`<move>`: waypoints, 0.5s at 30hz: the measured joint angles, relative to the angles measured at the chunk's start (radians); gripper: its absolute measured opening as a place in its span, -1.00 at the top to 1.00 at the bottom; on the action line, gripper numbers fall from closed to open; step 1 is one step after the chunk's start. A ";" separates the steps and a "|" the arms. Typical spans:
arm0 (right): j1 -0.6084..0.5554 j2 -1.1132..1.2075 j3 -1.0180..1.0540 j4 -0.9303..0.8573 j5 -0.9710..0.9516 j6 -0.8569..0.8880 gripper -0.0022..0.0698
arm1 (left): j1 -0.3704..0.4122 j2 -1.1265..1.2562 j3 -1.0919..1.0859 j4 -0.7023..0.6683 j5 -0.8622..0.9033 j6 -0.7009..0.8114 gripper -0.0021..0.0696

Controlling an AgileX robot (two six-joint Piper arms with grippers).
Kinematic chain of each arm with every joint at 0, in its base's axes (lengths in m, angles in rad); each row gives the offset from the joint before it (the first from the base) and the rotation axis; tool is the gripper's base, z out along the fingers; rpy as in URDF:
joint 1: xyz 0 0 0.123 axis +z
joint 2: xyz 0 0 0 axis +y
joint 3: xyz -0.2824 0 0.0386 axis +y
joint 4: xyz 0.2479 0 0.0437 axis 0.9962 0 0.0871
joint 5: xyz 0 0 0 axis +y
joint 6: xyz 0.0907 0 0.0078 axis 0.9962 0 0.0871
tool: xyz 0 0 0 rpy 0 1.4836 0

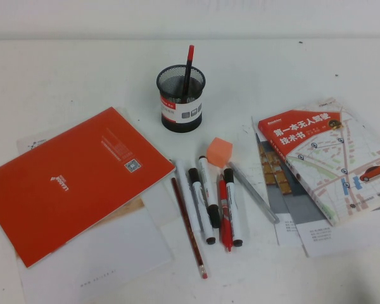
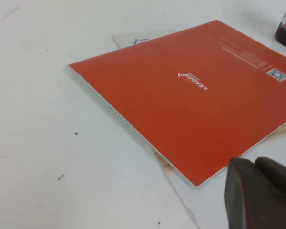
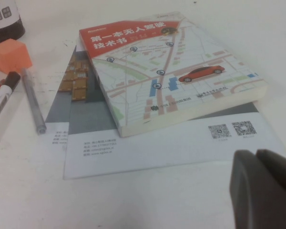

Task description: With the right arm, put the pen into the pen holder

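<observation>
Two books frame your table, the orange notebook (image 1: 76,183) at nine o'clock and the map book (image 1: 329,155) at three; between them at twelve the pen holder (image 1: 181,98) already has the pen (image 1: 188,66) standing in it, its long axis near upright. Only the wrist views show the grippers, which the high view misses: your right gripper (image 3: 264,191) hangs near the map book, on the side away from the holder, your left gripper (image 2: 260,193) over the notebook's corner, each empty, its fingers pressed together.

an office or study desk: a plain white table (image 1: 316,57) strewn with stationery. a mesh pen holder (image 1: 180,98) stands far centre, markers (image 1: 206,202) and a pencil (image 1: 189,227) lie near it, an orange booklet (image 1: 76,180) on the left, a map-covered book (image 1: 329,155) over printed sheets (image 1: 316,231) on the right.
</observation>
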 joint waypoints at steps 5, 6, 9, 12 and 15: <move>0.000 0.000 0.000 0.013 0.000 0.000 0.99 | 0.000 0.000 0.000 0.000 0.000 0.000 0.95; 0.000 0.000 0.000 0.013 0.000 0.000 0.99 | 0.000 0.000 0.000 0.000 0.000 0.000 0.95; 0.000 0.000 0.000 0.013 0.000 0.000 0.99 | 0.000 0.000 0.000 0.000 0.000 0.000 0.95; 0.000 0.000 0.000 0.013 0.000 0.000 0.99 | 0.000 0.000 0.000 0.000 0.000 0.000 0.95; 0.000 0.000 0.000 0.013 0.000 0.000 0.99 | 0.000 0.000 0.000 0.000 0.000 0.000 0.95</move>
